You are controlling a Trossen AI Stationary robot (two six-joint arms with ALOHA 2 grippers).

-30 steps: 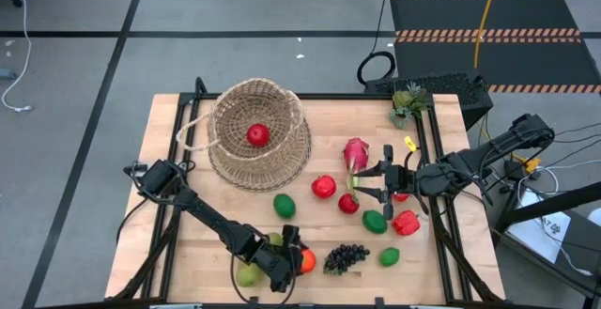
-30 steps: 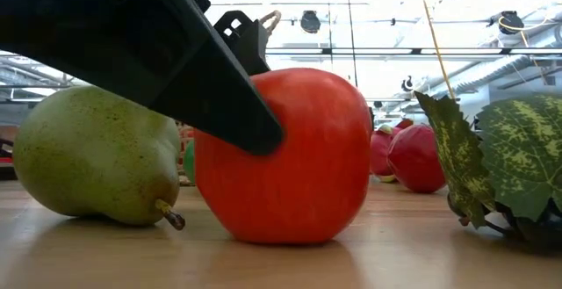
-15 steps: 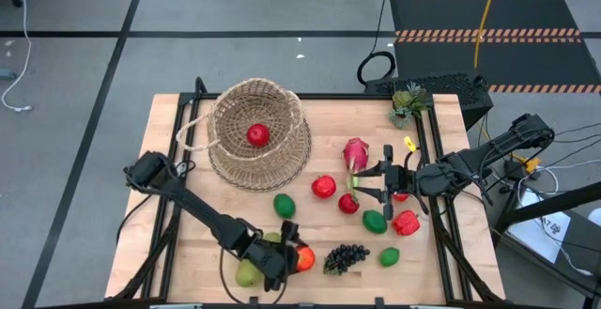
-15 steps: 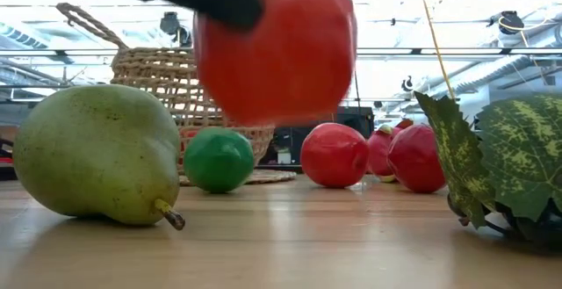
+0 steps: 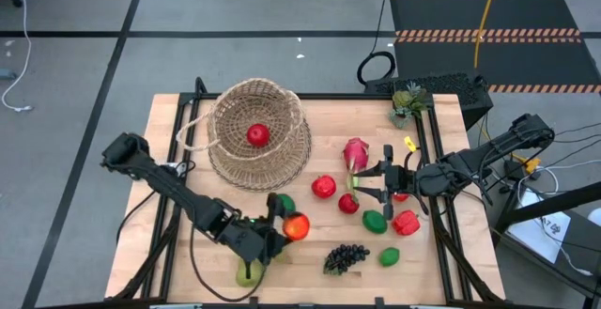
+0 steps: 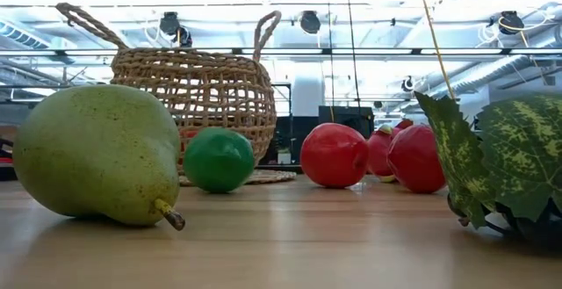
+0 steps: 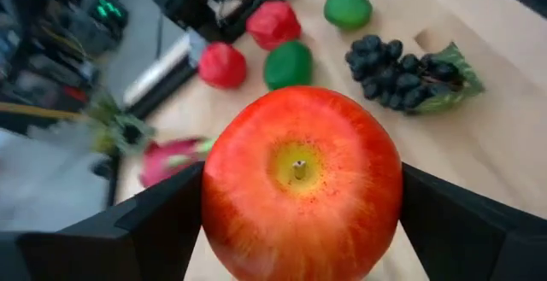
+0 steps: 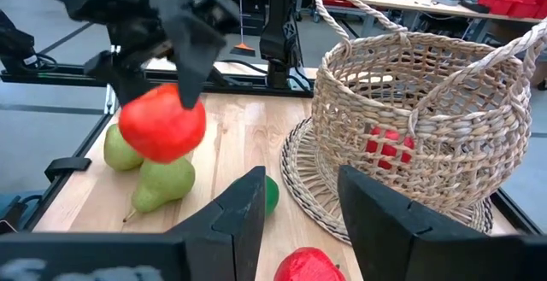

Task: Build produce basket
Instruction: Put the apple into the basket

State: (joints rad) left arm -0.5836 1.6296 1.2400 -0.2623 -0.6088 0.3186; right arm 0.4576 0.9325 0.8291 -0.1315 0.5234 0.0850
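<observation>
Transport step: left gripper clamps round red-orange toy apple between wide-set fingers, lifted off the table near its front edge. Round tan wicker basket sits behind, one red fruit inside. Carry high over rim, release centrally. Right gripper waits part-open, holding nothing.
</observation>
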